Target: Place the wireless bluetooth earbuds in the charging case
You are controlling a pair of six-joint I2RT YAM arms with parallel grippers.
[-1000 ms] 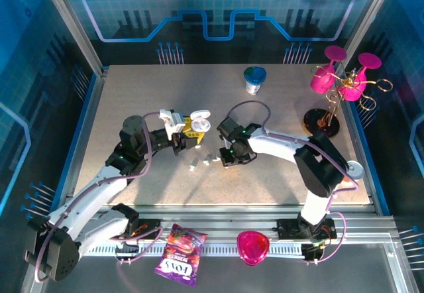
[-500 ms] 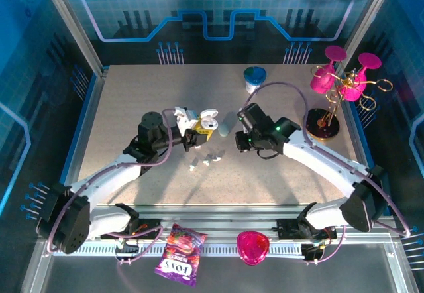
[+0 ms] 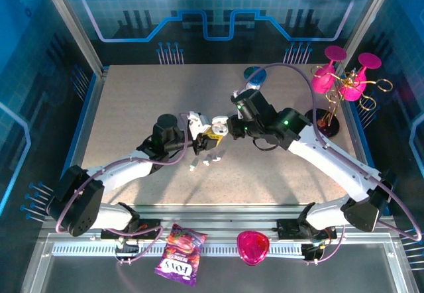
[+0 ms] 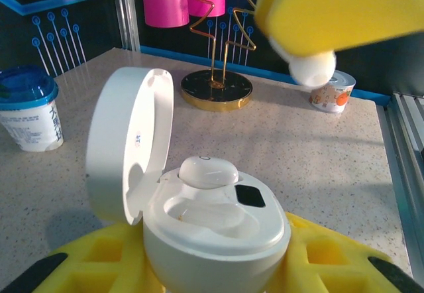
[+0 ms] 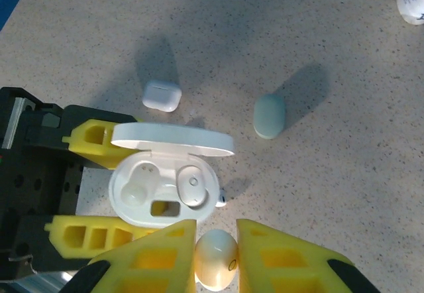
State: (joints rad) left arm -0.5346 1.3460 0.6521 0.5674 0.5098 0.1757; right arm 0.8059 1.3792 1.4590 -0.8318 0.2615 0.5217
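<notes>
Your right gripper (image 5: 216, 240) pinches an earbud (image 5: 215, 261) beside the charging case (image 5: 173, 140) your left gripper (image 5: 132, 185) clamps; misaligned, you could miss its empty well (image 5: 136, 188).

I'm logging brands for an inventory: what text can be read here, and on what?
"FOX", upside down, on the purple bag.
Chinese characters on the blue-lidded cup: too blurred to read.
Orange print on the small tub: too blurred to read.
Tiny mark inside the case lid: too small to read.

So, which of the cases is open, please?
The round white case in the left gripper, lid up; the square white case and pale-green oval case lie shut.
</notes>
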